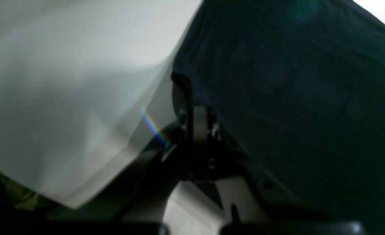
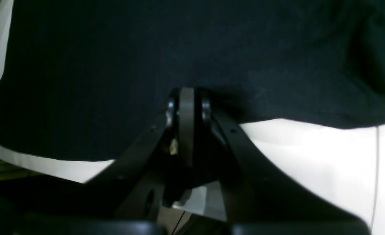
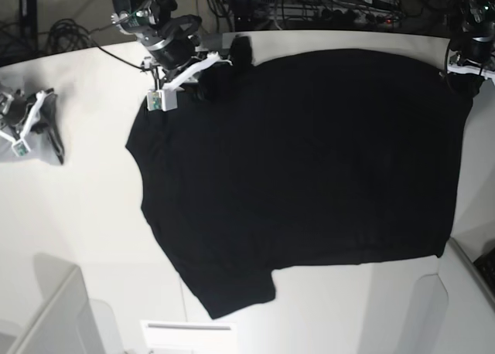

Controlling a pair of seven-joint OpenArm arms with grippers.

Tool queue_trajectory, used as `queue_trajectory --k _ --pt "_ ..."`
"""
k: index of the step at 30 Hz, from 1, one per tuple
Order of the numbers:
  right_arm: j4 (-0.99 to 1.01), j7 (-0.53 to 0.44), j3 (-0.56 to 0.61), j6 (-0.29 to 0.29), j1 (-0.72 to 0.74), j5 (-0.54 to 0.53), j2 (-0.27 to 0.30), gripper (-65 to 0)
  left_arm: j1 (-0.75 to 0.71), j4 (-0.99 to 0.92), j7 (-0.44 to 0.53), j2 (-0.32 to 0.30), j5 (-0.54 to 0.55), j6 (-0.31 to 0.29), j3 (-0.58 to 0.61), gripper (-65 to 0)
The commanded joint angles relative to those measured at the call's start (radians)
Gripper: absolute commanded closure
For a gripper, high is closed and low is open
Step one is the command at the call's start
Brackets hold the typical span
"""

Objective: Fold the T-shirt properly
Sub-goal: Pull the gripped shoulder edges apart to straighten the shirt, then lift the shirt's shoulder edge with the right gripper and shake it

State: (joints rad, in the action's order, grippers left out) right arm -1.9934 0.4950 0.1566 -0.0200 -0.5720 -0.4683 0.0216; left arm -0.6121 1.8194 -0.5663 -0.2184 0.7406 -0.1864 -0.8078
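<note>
The black T-shirt (image 3: 309,161) is spread out, its far side held up off the white table (image 3: 77,215) by both my grippers, with one short sleeve (image 3: 232,292) pointing to the near edge. At the far left of the base view, my right gripper (image 3: 220,66) is shut on the bunched cloth of the shirt's far-left corner. In the right wrist view its fingers (image 2: 186,104) pinch the T-shirt's (image 2: 179,49) edge. My left gripper (image 3: 458,69) is shut on the shirt's far-right corner. The left wrist view shows its fingertips (image 1: 182,85) closed at the T-shirt's (image 1: 293,81) edge, with the cloth draped over them.
A small grey cloth (image 3: 48,126) with a white fixture on it lies at the table's left edge. A pale box (image 3: 54,315) stands at the near left. Cables and equipment (image 3: 348,6) crowd the far side. The table ends at the near right (image 3: 472,269).
</note>
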Motion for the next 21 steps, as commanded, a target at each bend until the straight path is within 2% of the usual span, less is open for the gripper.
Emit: queue_trajectory --k 1,7,11,15,21 --pt "-0.017 -0.022 0.001 0.004 0.008 -0.008 0.001 0.0 0.007 0.01 0.022 -0.013 0.004 -0.002 -0.006 0.0" --pt "-0.016 0.04 -0.002 0.002 0.07 -0.01 0.001 0.0 0.031 0.009 0.018 -0.013 0.004 0.0 -0.006 0.0" --pt "-0.014 0.044 -0.002 0.001 0.1 -0.01 -0.001 0.0 0.097 0.007 -0.107 -0.013 0.003 0.001 -0.018 0.0" --pt "-0.011 0.044 -0.004 0.001 0.119 -0.01 -0.001 0.0 0.126 0.007 -0.125 -0.013 -0.005 0.001 -0.012 0.0" --pt "-0.011 0.05 -0.062 0.001 0.143 -0.01 -0.004 0.0 0.183 0.007 -0.126 0.014 -0.14 0.001 -0.014 0.0"
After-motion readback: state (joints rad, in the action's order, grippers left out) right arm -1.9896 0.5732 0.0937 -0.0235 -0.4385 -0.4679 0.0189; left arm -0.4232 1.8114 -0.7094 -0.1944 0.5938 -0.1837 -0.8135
